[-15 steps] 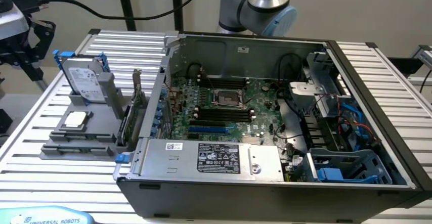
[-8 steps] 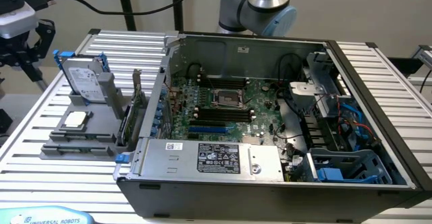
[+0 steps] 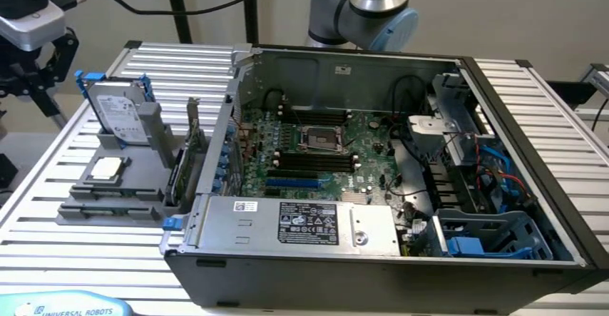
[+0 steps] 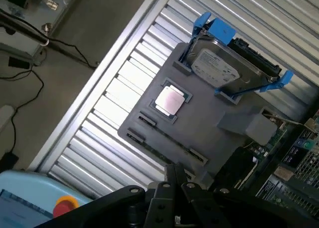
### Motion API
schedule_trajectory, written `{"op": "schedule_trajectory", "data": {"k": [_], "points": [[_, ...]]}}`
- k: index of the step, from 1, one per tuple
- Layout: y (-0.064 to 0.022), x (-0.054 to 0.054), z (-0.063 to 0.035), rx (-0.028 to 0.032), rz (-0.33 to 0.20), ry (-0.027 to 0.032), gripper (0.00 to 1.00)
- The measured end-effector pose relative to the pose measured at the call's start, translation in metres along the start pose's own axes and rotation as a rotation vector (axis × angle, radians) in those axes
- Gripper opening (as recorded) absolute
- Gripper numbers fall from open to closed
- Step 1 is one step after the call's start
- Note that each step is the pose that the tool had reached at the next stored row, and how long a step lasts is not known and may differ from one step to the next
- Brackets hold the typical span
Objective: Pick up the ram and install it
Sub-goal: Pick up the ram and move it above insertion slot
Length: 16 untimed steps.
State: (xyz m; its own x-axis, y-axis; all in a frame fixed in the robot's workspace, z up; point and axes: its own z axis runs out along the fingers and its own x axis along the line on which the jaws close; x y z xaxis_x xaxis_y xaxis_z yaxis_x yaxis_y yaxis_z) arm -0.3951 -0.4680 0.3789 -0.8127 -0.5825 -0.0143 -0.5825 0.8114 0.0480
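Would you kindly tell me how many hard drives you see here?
1: the hard drive stands in its blue carrier on the gray holder, at the exterior view's left of the computer case. Others may be hidden in the case's bays.

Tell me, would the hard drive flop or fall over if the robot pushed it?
Probably stiff, not floppy: the hard drive looks like a solid metal box in a blue frame. Likely heavy for its size. It stands on edge in a gray holder, so a side push might tip it, though the holder seems to brace it.
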Motion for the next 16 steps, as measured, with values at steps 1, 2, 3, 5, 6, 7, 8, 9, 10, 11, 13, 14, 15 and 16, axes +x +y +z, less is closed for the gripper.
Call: {"op": "schedule_trajectory", "data": {"k": [1, 2, 3, 5, 6, 7, 8, 9, 10, 11, 13, 14, 15, 16], "points": [[0.0000, 0.0000, 0.0003, -0.0005, -0.018, 0.0011, 0.11], [0.0000, 0.0000, 0.0007, -0.0010, -0.036, 0.0024, 0.11], [-0.0001, 0.0000, 0.0010, -0.0015, -0.054, 0.0036, 0.11], [-0.0001, 0.0000, 0.0017, -0.0022, -0.090, 0.0057, 0.11], [-0.0001, 0.0000, 0.0021, -0.0026, -0.108, 0.0068, 0.11], [-0.0001, 0.0000, 0.0024, -0.0029, -0.126, 0.0078, 0.11], [-0.0001, 0.0000, 0.0027, -0.0033, -0.144, 0.0089, 0.11], [-0.0002, 0.0000, 0.0032, -0.0036, -0.163, 0.0098, 0.11], [-0.0002, 0.0000, 0.0037, -0.0039, -0.182, 0.0106, 0.11], [-0.0002, 0.0001, 0.0041, -0.0042, -0.200, 0.0116, 0.11], [-0.0002, 0.0000, 0.0048, -0.0049, -0.235, 0.0137, 0.11], [-0.0003, 0.0001, 0.0053, -0.0052, -0.254, 0.0145, 0.11], [-0.0003, 0.0001, 0.0057, -0.0055, -0.272, 0.0156, 0.11], [-0.0003, 0.0001, 0.0061, -0.0058, -0.290, 0.0165, 0.11]]}}
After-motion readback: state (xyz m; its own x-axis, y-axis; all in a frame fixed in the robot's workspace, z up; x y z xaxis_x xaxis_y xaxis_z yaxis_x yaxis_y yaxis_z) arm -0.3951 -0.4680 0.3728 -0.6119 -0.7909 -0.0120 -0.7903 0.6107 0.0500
